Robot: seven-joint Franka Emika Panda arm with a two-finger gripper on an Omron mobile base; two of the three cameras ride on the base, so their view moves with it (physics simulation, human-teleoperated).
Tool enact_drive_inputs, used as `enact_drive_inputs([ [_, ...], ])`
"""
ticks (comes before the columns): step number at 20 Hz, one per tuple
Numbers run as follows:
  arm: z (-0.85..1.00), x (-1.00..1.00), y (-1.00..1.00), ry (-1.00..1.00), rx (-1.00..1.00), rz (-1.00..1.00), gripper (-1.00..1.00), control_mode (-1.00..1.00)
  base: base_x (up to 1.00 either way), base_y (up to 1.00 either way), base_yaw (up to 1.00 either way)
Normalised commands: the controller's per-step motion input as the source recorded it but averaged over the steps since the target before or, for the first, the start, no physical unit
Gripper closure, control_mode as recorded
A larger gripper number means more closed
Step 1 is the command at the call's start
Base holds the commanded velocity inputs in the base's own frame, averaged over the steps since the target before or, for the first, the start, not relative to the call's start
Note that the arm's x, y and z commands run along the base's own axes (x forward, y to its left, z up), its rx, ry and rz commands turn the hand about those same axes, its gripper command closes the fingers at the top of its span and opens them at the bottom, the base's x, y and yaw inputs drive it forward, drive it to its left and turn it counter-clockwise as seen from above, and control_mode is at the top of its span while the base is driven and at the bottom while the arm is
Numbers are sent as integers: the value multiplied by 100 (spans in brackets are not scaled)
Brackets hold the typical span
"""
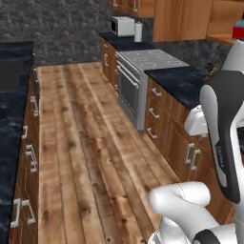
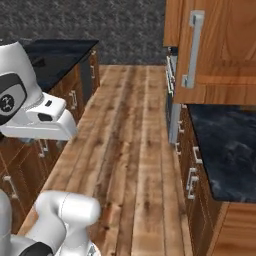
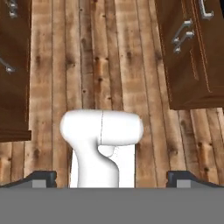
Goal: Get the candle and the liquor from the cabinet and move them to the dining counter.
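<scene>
The liquor [image 1: 238, 29], a red bottle with light blue shoulders, peeks in at the top right edge on a wooden ledge of the cabinet [image 1: 181, 19]. The arm's white body partly covers it. The cabinet door [image 2: 220, 55] with its long silver bar handle [image 2: 193, 49] hangs close on the right. The candle is out of view. My gripper [image 3: 111, 178] points down at the plank floor, far below the bottle. Its fingertips [image 3: 42, 177] stand wide apart, open, with nothing between them. Whether the black marble-look counter [image 1: 12, 102] on the left is the dining counter I cannot tell.
A stove [image 1: 143, 71] and a black counter [image 1: 181, 78] over drawer units line the right side. A microwave [image 1: 122, 25] and a white roll [image 1: 138, 32] stand at the far end. A wide wooden floor aisle [image 1: 81, 143] runs between the two counter rows.
</scene>
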Motion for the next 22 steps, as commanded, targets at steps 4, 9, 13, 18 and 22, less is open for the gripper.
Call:
enact_drive_inputs([
  [4, 0, 0, 0, 0, 0, 0, -100, 100, 100, -60, -4],
  [9, 0, 0, 0, 0, 0, 0, -100, 100, 100, -10, -21],
  [13, 0, 0, 0, 0, 0, 0, -100, 100, 100, 3, -32],
  [18, 0, 0, 0, 0, 0, 0, -100, 100, 78, 3, -58],
  [22, 0, 0, 0, 0, 0, 0, -100, 100, 24, 0, -81],
])
